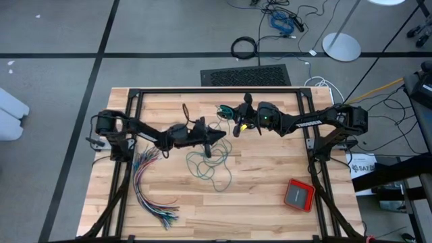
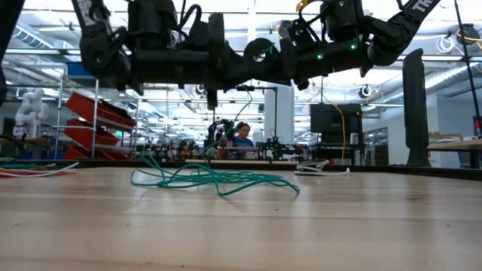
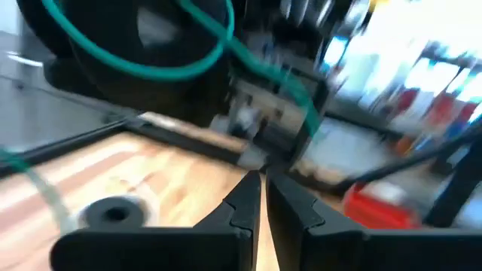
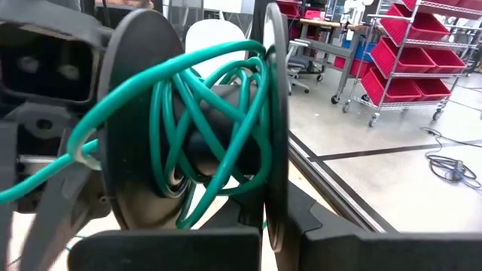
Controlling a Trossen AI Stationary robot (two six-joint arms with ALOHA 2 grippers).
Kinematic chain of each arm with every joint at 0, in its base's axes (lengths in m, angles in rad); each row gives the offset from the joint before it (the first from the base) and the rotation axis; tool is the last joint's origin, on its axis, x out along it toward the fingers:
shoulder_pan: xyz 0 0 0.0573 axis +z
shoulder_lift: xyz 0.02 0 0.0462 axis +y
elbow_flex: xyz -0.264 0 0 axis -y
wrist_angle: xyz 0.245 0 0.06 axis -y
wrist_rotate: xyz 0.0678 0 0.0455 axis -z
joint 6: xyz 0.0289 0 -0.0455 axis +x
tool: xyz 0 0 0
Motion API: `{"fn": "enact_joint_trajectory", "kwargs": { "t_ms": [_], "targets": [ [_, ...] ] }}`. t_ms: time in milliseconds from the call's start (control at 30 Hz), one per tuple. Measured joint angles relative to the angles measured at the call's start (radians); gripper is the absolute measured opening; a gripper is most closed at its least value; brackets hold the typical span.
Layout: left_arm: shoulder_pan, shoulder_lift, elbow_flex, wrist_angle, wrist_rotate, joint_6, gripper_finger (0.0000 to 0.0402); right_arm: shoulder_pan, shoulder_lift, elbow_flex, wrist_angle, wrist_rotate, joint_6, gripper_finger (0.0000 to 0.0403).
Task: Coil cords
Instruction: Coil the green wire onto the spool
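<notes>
Up above the wooden bench [image 1: 270, 196], the right tool [image 1: 237, 126] is clamped shut on the rim of a dark round spool [image 4: 196, 128], around whose hub several turns of the thin teal-green cord [image 1: 214, 165] are wound. The left tool [image 1: 221, 137] hovers close by, its fingers [image 3: 245, 207] nearly together, gripping nothing visible. Loose cord lies in tangled loops on the pale planks mid-bench. A fan of many-coloured wires [image 1: 150, 189] sprawls left; a red box [image 1: 299, 195] sits right. Red-binned shelving [image 4: 410, 56] stands beyond.
</notes>
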Motion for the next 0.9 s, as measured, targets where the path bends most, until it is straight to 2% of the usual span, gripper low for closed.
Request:
{"fn": "enact_joint_trajectory", "kwargs": {
  "t_ms": [167, 367, 467, 700, 900],
  "targets": [
    [-0.055, -0.11, 0.0, -0.223, -0.08, 0.258, 0.003, -0.001, 0.0, 0.0, -0.005, 0.0, -0.004, 0.0],
    [-0.142, -0.179, 0.02, -0.263, -0.378, 0.621, 0.003, -0.001, 0.0, 0.0, -0.005, 0.0, -0.007, 0.0],
    [-0.163, -0.172, 0.043, -0.26, -0.468, 0.762, 0.003, -0.001, 0.0, 0.0, -0.005, 0.0, -0.006, 0.0],
    [-0.174, -0.165, 0.094, -0.271, -0.582, 0.949, 0.003, -0.001, 0.0, 0.0, -0.005, 0.0, -0.005, 0.0],
    [-0.165, -0.126, 0.133, -0.301, -0.597, 1.022, 0.0045, -0.001, 0.0, 0.0, 0.008, 0.0, -0.003, 0.0]
  ]
}}
